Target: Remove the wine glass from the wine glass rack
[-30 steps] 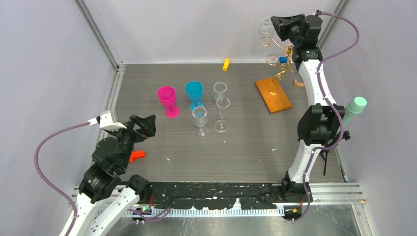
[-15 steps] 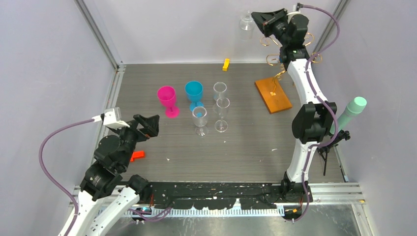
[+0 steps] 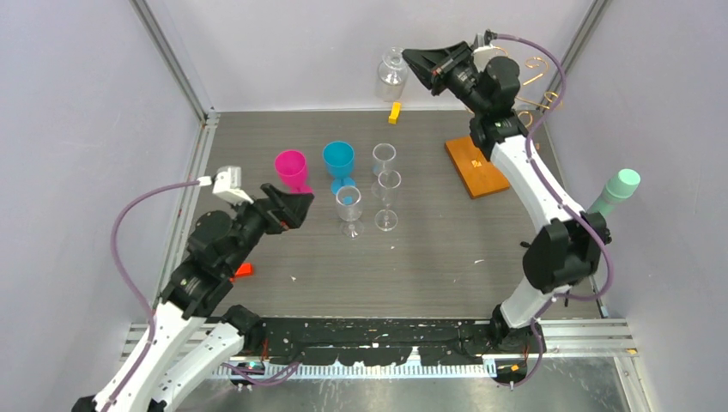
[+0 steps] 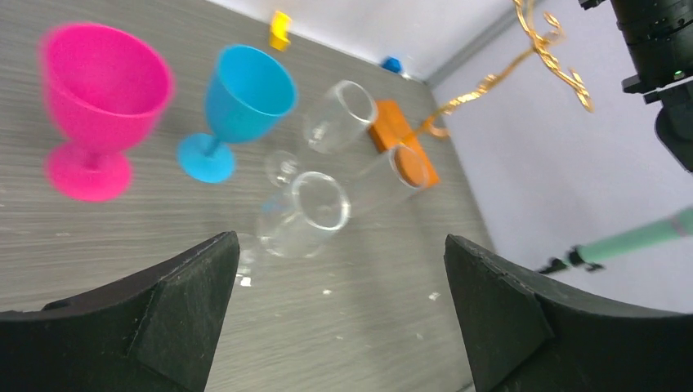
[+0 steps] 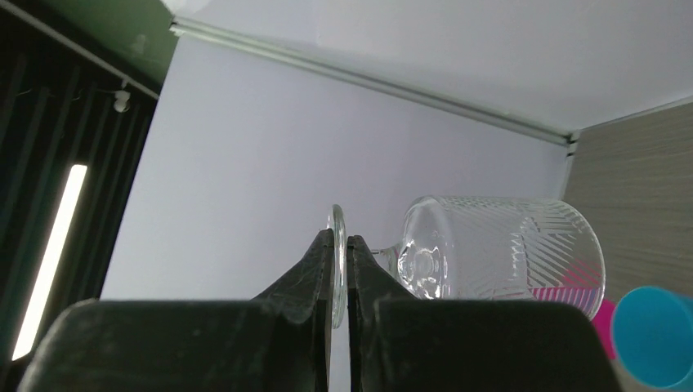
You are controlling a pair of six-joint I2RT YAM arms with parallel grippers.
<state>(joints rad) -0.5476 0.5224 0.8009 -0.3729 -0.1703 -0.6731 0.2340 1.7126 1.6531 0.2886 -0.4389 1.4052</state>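
Up high, right gripper (image 3: 418, 62) clamps clear wine glass (image 3: 391, 75) by foot, stem pointing sideways from jaws, well left of gold wire rack (image 3: 479, 170); left gripper (image 3: 296, 204) agape, empty

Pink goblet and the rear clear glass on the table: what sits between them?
The blue goblet stands between the pink goblet and the rear clear glass, in one row, shown in the top external view.
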